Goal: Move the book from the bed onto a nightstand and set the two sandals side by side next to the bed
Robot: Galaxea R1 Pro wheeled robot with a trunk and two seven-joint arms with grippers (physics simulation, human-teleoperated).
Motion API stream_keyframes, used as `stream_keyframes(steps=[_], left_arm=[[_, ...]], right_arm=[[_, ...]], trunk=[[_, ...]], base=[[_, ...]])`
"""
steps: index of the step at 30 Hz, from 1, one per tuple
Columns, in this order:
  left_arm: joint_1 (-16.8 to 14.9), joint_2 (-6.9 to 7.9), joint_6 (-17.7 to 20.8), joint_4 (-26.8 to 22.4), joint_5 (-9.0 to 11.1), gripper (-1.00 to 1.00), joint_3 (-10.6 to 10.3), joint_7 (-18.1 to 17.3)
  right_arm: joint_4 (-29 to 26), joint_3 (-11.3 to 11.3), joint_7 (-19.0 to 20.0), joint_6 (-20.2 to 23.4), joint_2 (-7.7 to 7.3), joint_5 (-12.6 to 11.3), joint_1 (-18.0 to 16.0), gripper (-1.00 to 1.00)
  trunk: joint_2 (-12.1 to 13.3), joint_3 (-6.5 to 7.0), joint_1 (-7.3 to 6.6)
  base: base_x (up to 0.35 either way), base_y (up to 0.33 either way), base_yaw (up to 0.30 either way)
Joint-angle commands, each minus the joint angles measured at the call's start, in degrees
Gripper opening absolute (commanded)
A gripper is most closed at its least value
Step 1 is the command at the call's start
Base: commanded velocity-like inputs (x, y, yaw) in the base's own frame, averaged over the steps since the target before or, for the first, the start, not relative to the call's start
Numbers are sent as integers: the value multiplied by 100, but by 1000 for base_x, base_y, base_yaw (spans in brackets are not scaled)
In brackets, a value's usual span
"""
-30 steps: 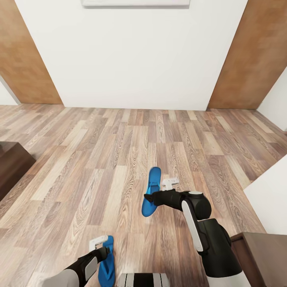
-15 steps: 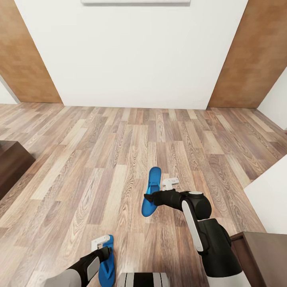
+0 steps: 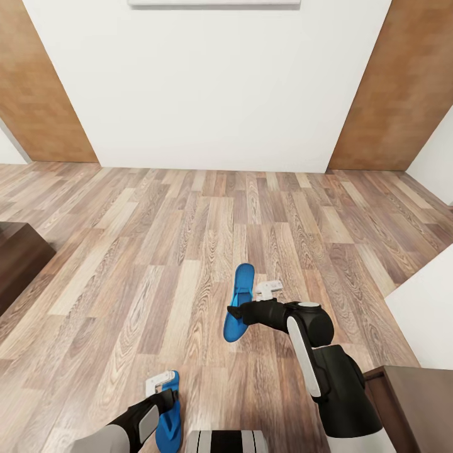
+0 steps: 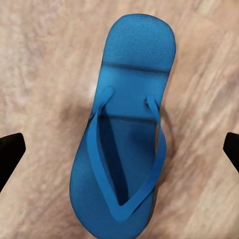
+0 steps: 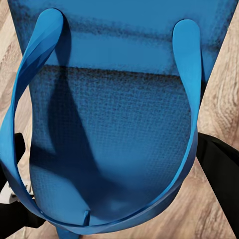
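Where the wood-plank floor [image 3: 189, 251] runs up to the white wall [image 3: 207, 88] between two brown wood wall panels [image 3: 402, 88], two bright blue sandals are recorded.

Item one: right-hand sandal [image 3: 239, 303], long sole pointing toward the wall, near the middle of the floor. The right gripper [image 3: 235, 311] reaches it from the right side; in the right wrist view the sole [image 5: 119, 124] and its thong straps sit very close, with dark fingers [image 5: 219, 164] on either side of the sole. Jaws closed on this sandal.

Item two: left-hand sandal [image 3: 170, 418], flat on the planks near the floor's near edge, well apart from item one and roughly parallel to it. The left gripper [image 3: 162, 393] hovers over it. In the left wrist view the sandal [image 4: 124, 134] lies whole between two dark fingertips [image 4: 10, 149], which stand wide apart and clear of its edges: jaws open, holding nothing.

Other fixtures: dark brown wooden furniture corner [image 3: 19, 258] at the floor's left edge; another dark wooden top [image 3: 421, 402] at its near right corner, beside a pale grey-white surface [image 3: 428, 314].
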Motion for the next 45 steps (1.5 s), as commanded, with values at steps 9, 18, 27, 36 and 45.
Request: stream_keyframes(steps=[9, 18, 27, 36, 45], left_arm=[[-77, 4, 1, -6, -54, 100, 30, 13], [-146, 20, -3, -6, -56, 100, 25, 13], [-151, 19, -8, -6, -56, 100, 25, 13], [-152, 18, -9, -6, -56, 100, 25, 13], [-152, 25, -9, -6, -56, 100, 24, 13]], right_arm=[[-4, -2, -5, 27, 1, -18, -3, -100], [-4, -8, -5, 27, -5, -18, -2, -100], [-4, -10, -5, 27, -7, -18, -3, -100], [-4, -11, -5, 27, -7, -18, 4, -100], [-4, -4, -5, 27, -7, -18, 12, -100]], trunk=[[-8, -115, 12], [-10, -137, 14], [-11, -159, 17], [-16, -248, 27], [-16, -248, 27]], base=[[0, 0, 0], [0, 0, 0], [0, 0, 0], [0, 0, 0], [0, 0, 0]])
